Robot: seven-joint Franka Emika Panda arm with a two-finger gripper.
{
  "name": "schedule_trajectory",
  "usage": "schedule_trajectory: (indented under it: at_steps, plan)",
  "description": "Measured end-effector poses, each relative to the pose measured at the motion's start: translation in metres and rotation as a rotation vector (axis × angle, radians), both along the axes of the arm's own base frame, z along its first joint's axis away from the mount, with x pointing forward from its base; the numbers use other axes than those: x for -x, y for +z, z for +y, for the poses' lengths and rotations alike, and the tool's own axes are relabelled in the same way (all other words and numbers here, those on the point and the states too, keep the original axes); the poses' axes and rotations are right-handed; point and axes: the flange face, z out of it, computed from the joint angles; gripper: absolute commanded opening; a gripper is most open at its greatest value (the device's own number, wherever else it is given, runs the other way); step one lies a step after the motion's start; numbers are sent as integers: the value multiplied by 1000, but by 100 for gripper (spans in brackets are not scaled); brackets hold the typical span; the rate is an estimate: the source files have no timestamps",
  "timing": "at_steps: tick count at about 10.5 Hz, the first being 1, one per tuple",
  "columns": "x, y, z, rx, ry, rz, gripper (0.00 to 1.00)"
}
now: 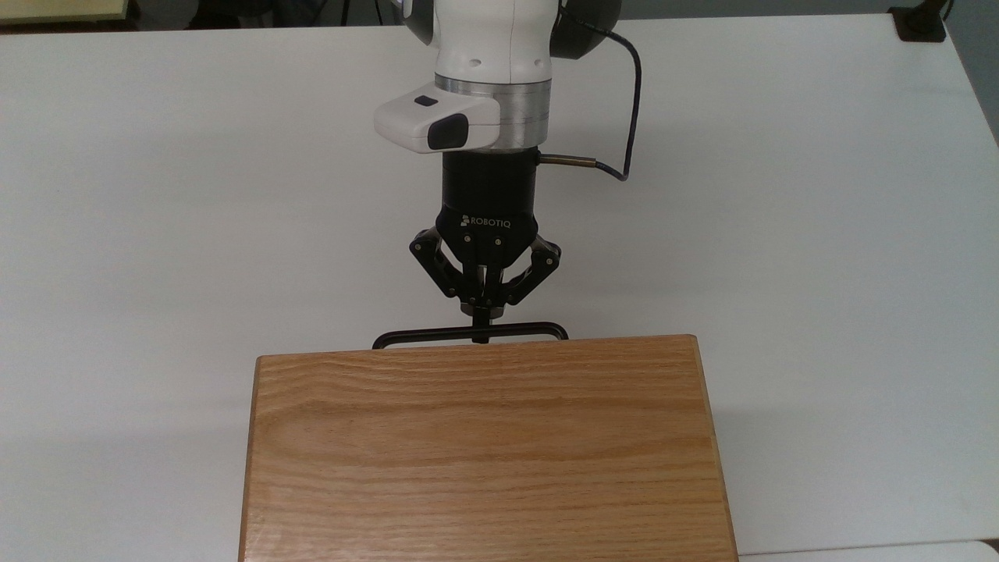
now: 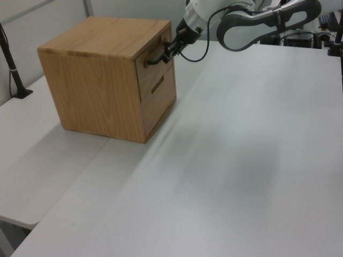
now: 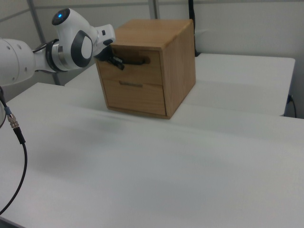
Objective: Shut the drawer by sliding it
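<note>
Now the fingers (image 1: 482,318) are pinched shut on the handle (image 1: 470,334) of the drawer (image 2: 155,63), which lies at six o'clock in the top view, its bar spanning nine to three.
</note>
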Motion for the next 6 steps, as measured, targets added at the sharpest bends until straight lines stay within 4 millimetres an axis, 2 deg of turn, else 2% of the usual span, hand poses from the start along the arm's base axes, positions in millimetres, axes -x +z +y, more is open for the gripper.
schedule_trajectory:
  at_steps: [2,4,5,6]
  plan:
    - [0,2,-1,-3,-5,-3,5]
    - [12,12,-18,4,-36,43,6]
    - [30,20,-26,32,-47,145,25]
    - [54,27,-31,68,-34,278,56]
